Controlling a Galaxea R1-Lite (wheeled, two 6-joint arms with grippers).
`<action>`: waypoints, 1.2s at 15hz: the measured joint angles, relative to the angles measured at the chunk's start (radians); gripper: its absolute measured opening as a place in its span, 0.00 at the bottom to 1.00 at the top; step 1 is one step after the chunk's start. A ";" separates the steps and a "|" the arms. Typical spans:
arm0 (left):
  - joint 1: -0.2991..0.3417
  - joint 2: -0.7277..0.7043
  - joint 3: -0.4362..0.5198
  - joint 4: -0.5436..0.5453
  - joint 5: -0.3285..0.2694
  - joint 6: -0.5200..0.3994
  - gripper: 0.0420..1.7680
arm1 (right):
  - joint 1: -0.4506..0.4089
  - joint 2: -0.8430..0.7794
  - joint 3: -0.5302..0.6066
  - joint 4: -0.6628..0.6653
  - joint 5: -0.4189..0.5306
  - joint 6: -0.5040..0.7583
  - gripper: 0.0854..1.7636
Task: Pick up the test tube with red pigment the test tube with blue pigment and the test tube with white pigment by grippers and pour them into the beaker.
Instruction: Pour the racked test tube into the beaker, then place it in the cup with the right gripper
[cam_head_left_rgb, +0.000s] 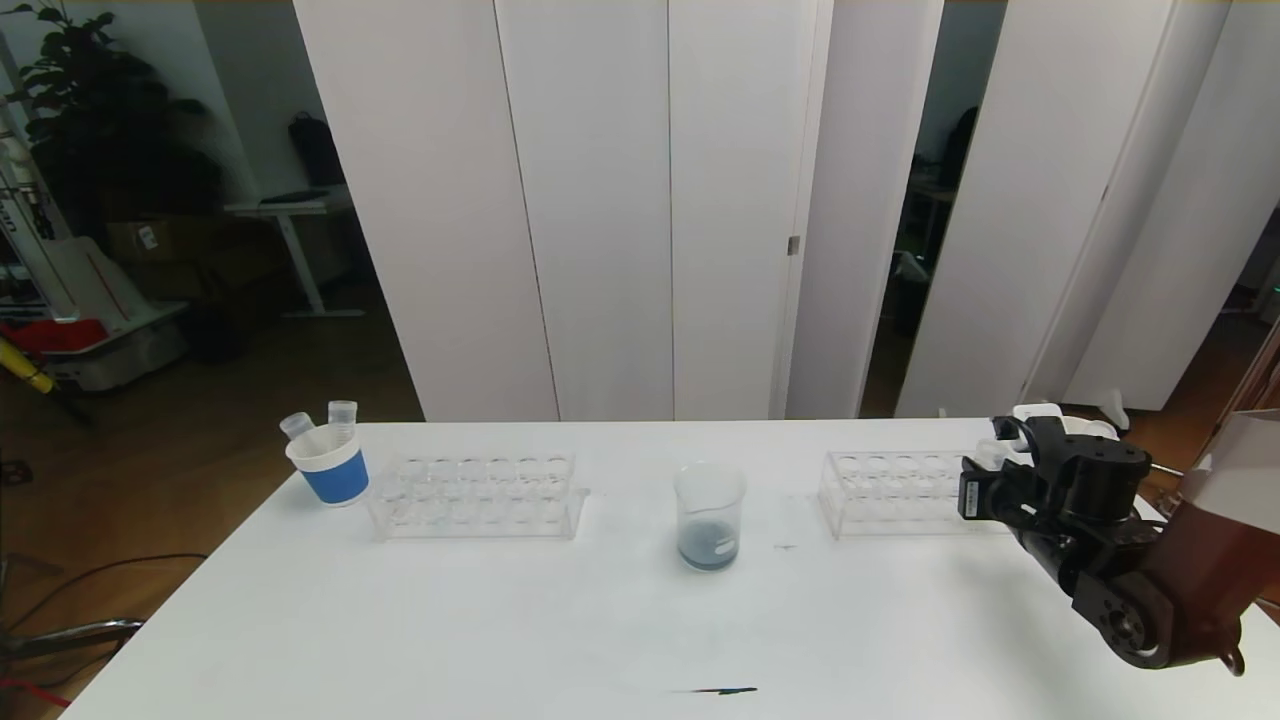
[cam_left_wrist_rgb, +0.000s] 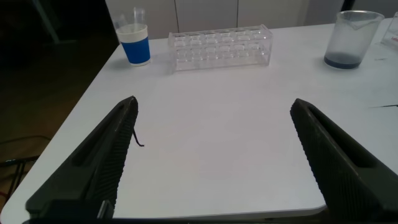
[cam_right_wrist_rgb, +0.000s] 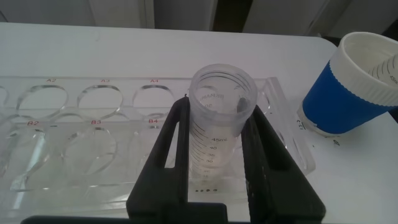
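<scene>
My right gripper (cam_right_wrist_rgb: 219, 111) is shut on a clear graduated test tube (cam_right_wrist_rgb: 221, 93) that stands upright in the next-to-end hole of the right-hand rack (cam_right_wrist_rgb: 93, 124). Its contents look pale, so it seems to be the test tube with white pigment. In the head view this gripper (cam_head_left_rgb: 985, 470) is at the right end of that rack (cam_head_left_rgb: 895, 490). The beaker (cam_head_left_rgb: 710, 515) stands mid-table with dark bluish liquid at its bottom. My left gripper (cam_left_wrist_rgb: 212, 107) hangs open over bare table, far from the beaker (cam_left_wrist_rgb: 351, 38). The test tubes with red and blue pigment are out of view.
A blue-banded paper cup (cam_head_left_rgb: 328, 468) holding two empty tubes stands at the far left beside an empty clear rack (cam_head_left_rgb: 475, 495). Another blue-banded cup (cam_right_wrist_rgb: 351, 93) sits just past the right rack's end. A dark smear (cam_head_left_rgb: 715, 690) marks the table's front edge.
</scene>
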 joint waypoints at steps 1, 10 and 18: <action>0.000 0.000 0.000 0.000 0.000 0.000 0.99 | 0.000 0.001 0.000 0.000 0.000 0.001 0.29; 0.000 0.000 0.000 0.000 0.000 0.000 0.99 | 0.002 0.007 0.003 -0.002 0.004 0.027 0.29; 0.000 0.000 0.000 0.000 0.000 0.000 0.99 | -0.006 -0.064 -0.008 0.000 0.036 0.029 0.29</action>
